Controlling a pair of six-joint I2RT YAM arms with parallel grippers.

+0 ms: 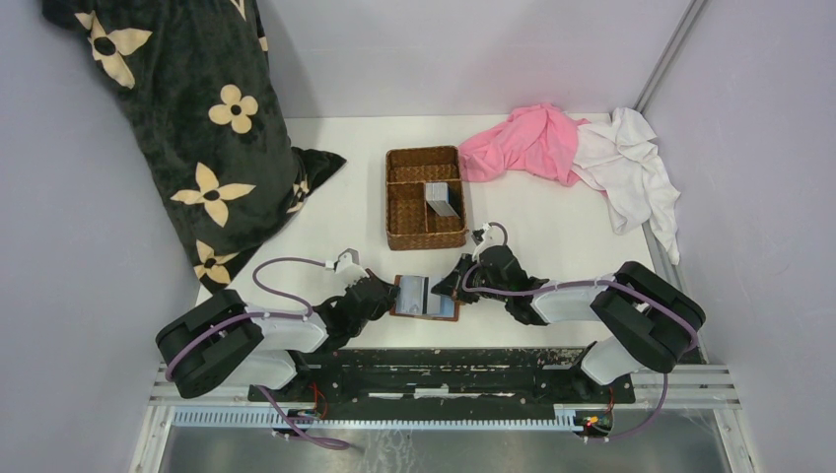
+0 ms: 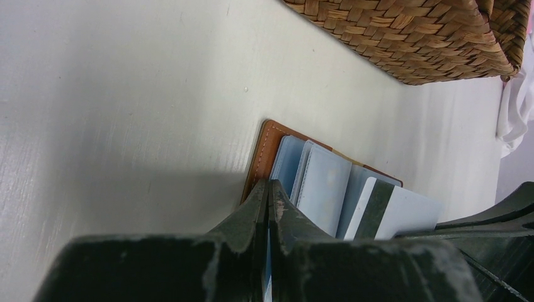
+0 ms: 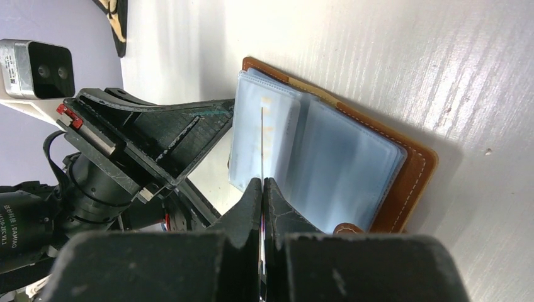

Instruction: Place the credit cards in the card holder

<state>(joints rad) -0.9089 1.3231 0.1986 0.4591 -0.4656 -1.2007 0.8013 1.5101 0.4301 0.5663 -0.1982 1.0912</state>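
Note:
The brown leather card holder [image 1: 449, 313] lies open on the table between my grippers, its clear sleeves facing up. My left gripper [image 1: 383, 296] is shut on a thin clear sleeve at the holder's left edge [image 2: 267, 141]. My right gripper [image 1: 459, 283] is shut on a grey credit card with a dark stripe [image 2: 393, 211]. It holds the card at a slant over the sleeves [image 3: 340, 163], and the card's far end reaches among them. More credit cards [image 1: 443, 198] stand in the wicker basket [image 1: 409, 225].
The basket stands just beyond the holder. A dark flowered cushion [image 1: 197, 128] leans at the back left. Pink cloth [image 1: 527, 143] and white cloth [image 1: 631, 163] lie at the back right. The holder's snap tab [image 3: 349, 229] sits beside my right fingers.

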